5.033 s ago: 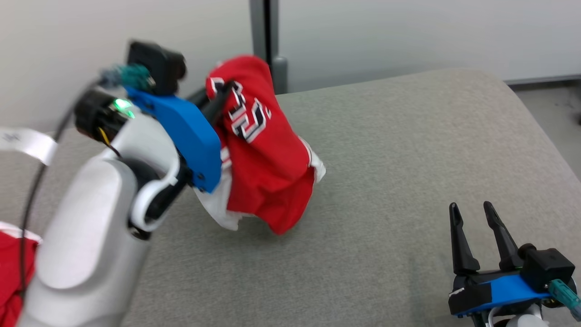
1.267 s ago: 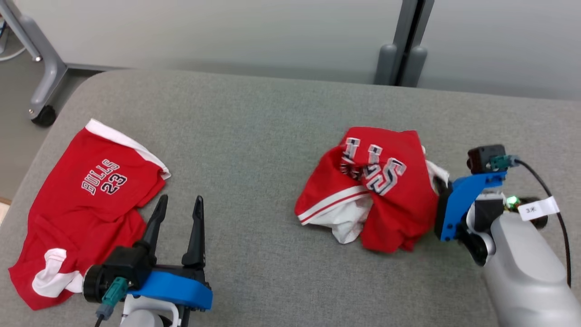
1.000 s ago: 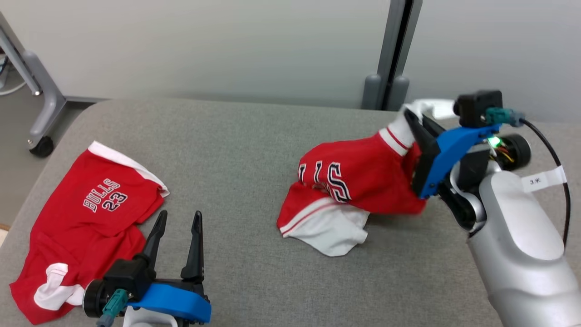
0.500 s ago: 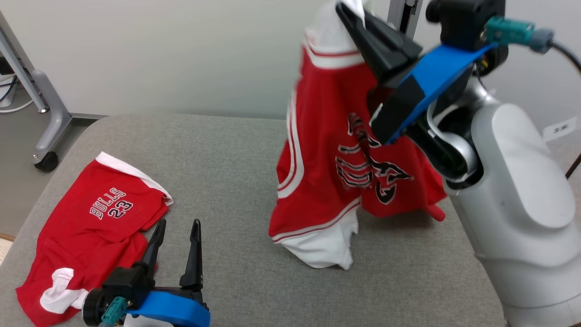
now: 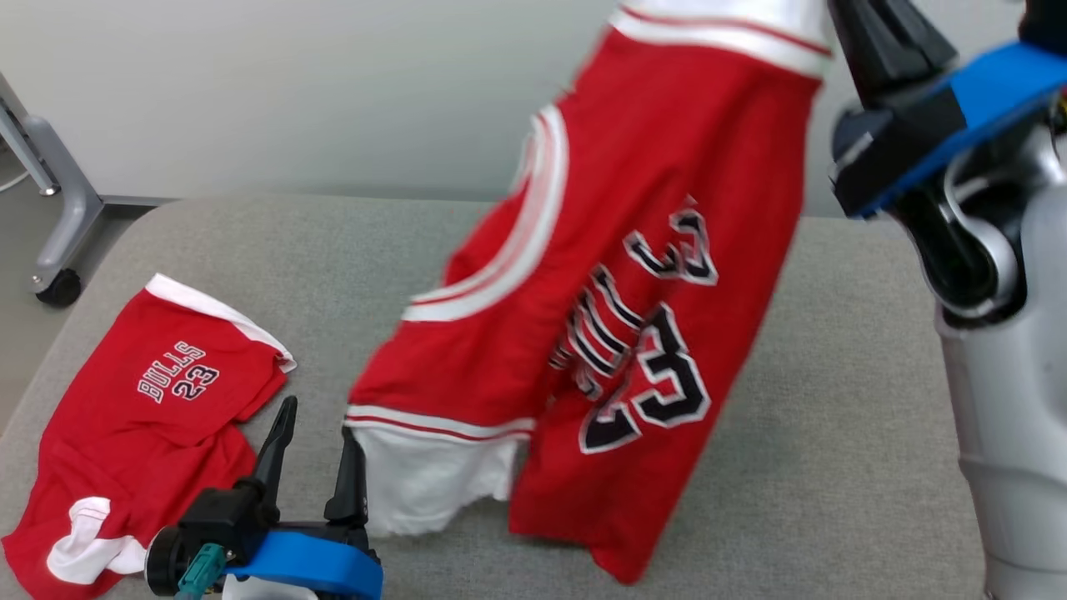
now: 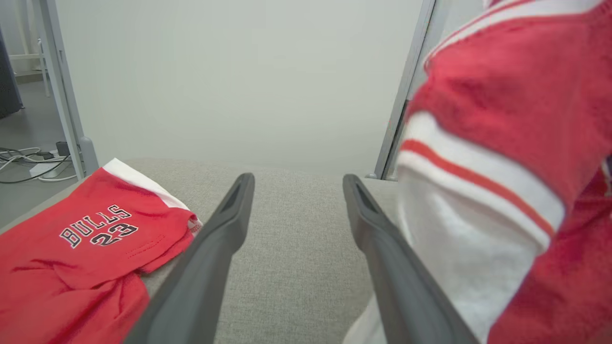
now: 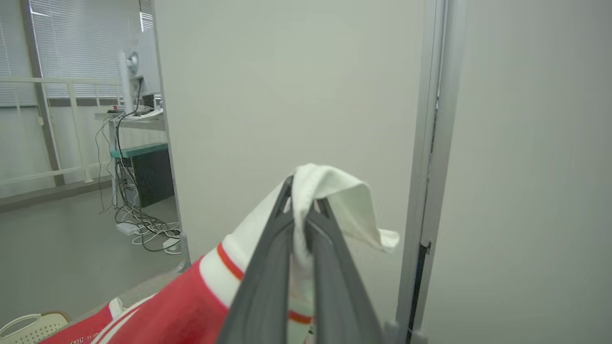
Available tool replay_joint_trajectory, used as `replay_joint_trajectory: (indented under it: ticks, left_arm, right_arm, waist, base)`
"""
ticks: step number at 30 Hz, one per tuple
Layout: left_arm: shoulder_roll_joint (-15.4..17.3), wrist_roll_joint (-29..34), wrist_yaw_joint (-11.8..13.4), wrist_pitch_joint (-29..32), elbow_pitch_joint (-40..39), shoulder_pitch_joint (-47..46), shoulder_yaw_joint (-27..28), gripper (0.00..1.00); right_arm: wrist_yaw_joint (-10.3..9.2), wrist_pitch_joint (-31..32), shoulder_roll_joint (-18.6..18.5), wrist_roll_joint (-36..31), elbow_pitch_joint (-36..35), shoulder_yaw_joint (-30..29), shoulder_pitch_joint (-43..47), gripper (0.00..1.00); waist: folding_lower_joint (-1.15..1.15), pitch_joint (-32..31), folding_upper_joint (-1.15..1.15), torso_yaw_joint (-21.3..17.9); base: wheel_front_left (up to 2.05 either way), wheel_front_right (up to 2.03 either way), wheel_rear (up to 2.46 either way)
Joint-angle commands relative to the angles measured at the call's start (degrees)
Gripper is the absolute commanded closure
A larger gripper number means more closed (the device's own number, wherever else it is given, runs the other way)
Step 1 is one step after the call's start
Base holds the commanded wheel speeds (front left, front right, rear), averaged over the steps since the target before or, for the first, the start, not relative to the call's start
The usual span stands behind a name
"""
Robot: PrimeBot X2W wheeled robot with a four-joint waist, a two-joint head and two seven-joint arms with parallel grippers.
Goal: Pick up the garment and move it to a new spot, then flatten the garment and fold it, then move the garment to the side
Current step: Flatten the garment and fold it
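garment (image 5: 633, 275): red, printed "23", hanging lengthwise over the grey padded surface (image 5: 800, 467), white band uppermost
right gripper (image 7: 302, 203): clenched on the garment's white band, raised high
left gripper (image 5: 321, 425): released, spread wide, low beside the hanging white hem
red shorts (image 5: 158, 400): lying at the surface's left end

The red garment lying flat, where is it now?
In the head view the flat garment lies at the grey table's left end, just left of the left gripper's open jaws, apart from the hanging garment in the right gripper.
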Motion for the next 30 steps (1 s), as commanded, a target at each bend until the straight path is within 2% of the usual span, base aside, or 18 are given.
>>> replay_joint_trajectory:
  ticks: [1,7,11,15,18,19,20,21,27,30]
  left_arm:
    - [-0.03,0.08,-0.12,-0.15,-0.26,-1.31,-0.28,0.00]
    - [-0.15,0.27,-0.47,-0.15,-0.38,-3.16,-0.60,0.00]
    - [-0.15,0.58,-0.57,-0.15,-0.35,-4.27,-0.78,0.00]
    - [-0.38,0.68,-0.82,-0.15,0.07,-5.25,-1.27,0.00]
    - [-0.49,0.73,-0.96,-0.15,0.37,-5.32,-1.37,0.00]
    - [-0.55,0.75,-1.01,-0.15,0.49,-5.27,-1.38,0.00]
    - [-0.57,0.76,-1.04,-0.15,0.64,-5.22,-1.37,0.00]
    - [-0.60,0.74,-1.04,-0.15,0.68,-5.14,-1.26,0.00]
    - [-0.72,0.87,-0.93,-0.15,0.85,-4.15,-0.62,0.00]
    - [-0.83,0.97,-0.90,-0.15,0.81,-3.65,-0.53,0.00]
  right_arm:
    - [0.02,0.04,-1.03,-1.51,2.10,-2.75,4.02,1.00]
    - [0.03,-2.85,-1.76,-4.22,12.41,-11.84,13.51,1.00]
    - [0.03,-6.38,-1.88,-6.99,20.61,-16.89,16.20,1.00]
    - [0.03,-7.60,-2.42,-10.84,28.03,-19.60,17.79,1.00]
    - [0.03,-4.65,-2.92,-13.19,32.13,-19.48,19.40,1.00]
    - [0.03,-3.40,-3.15,-13.67,32.91,-19.24,19.76,0.85]
    - [0.03,-1.93,-3.44,-14.07,33.45,-18.77,20.33,0.50]
    - [0.03,-0.67,-3.75,-14.42,33.63,-18.56,20.61,0.00]
    - [0.03,5.55,-4.96,-16.40,28.42,-17.32,21.61,0.00]
    - [0.03,8.10,-4.77,-18.04,20.14,-17.88,21.63,0.00]
  waist:
    - [0.00,0.90,0.00,0.02]
    - [0.00,3.82,0.00,-0.03]
    - [0.00,5.31,0.00,0.12]
    - [0.00,6.11,0.00,0.82]
    - [0.00,6.13,0.00,1.18]
    - [0.00,6.06,0.00,1.32]
    - [0.00,5.92,0.00,1.48]
    - [0.00,5.79,0.00,1.55]
    - [0.00,4.58,0.00,1.63]
    - [0.00,3.82,0.00,1.91]
  base:
    - [0.00,0.00,0.00]
    - [0.00,0.00,0.00]
    - [0.00,0.00,0.00]
    - [0.00,0.00,0.00]
    - [0.00,0.00,0.00]
    - [0.00,0.00,0.00]
    - [0.00,0.00,0.00]
    - [0.00,0.00,0.00]
    - [0.00,0.00,0.00]
    - [0.00,0.00,0.00]
